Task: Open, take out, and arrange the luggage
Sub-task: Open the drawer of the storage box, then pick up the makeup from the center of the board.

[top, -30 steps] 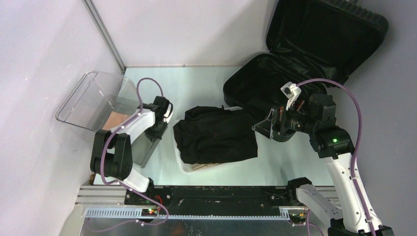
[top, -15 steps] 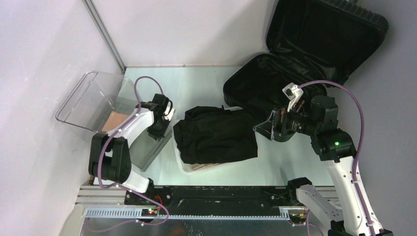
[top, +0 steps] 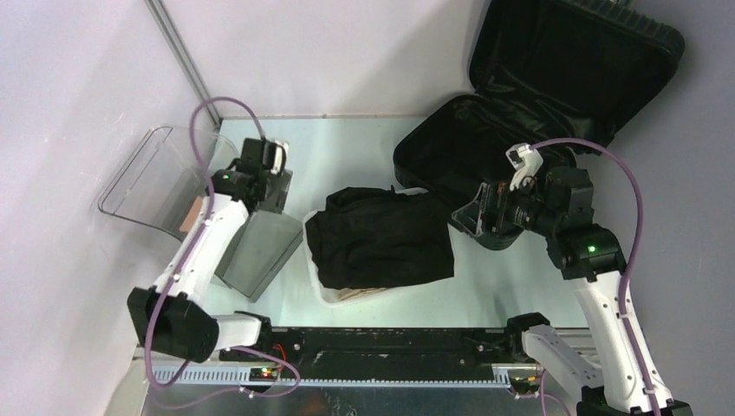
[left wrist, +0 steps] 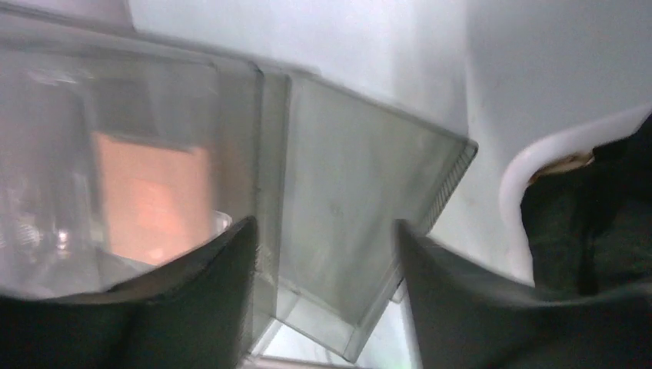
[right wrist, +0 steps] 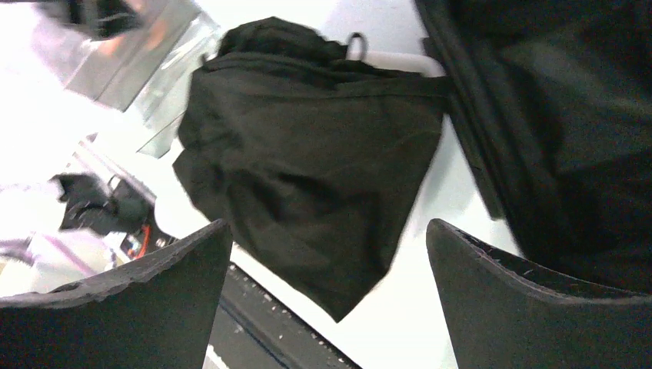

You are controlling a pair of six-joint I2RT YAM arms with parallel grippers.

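The left arm has reached farther away, and the left gripper (left wrist: 323, 227) now hangs over the clear box (top: 152, 178) with its fingers parted (nothing between them). In the middle, a black garment (top: 381, 238) covers the white basket (top: 317, 282). The right gripper (right wrist: 327, 231) gapes wide at the near rim of the luggage (top: 563, 69), which lies open at the far right.
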